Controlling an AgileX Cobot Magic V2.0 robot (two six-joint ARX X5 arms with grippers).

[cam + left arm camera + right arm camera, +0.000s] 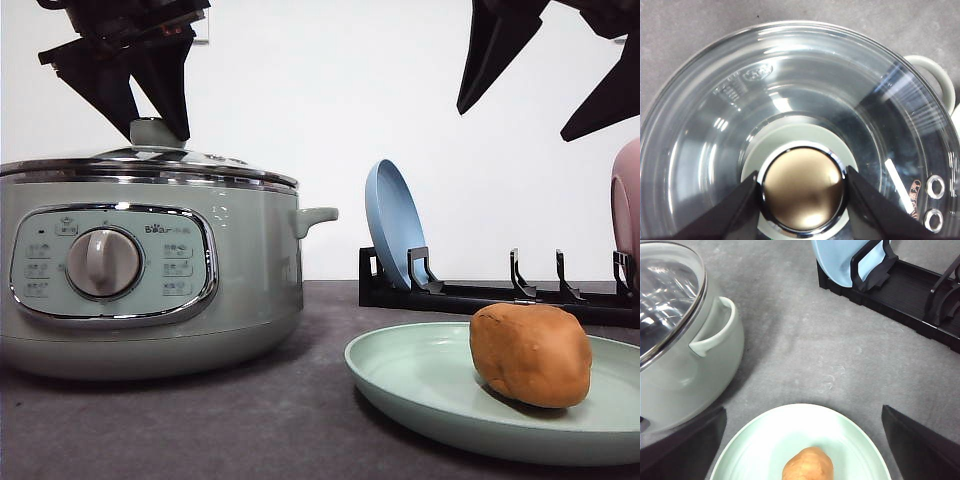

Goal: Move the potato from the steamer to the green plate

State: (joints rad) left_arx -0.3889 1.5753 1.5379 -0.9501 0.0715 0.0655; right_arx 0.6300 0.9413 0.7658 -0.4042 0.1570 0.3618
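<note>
Grey bench [200, 420] carries the potato [530, 353] on the green plate [420, 375], directly below the raised right claw [802, 440], jaws wide apart. Left claw [802, 192] brackets the lid knob [802, 190] on the steamer [150, 270]; grip contact I cannot tell

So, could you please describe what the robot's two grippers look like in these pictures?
Both are matte black. The left gripper has flat, angular fingers that taper to pointed tips, with plain surfaces and no markings. The right gripper has the same wedge-shaped black fingers. No cables are visible near either one.
</note>
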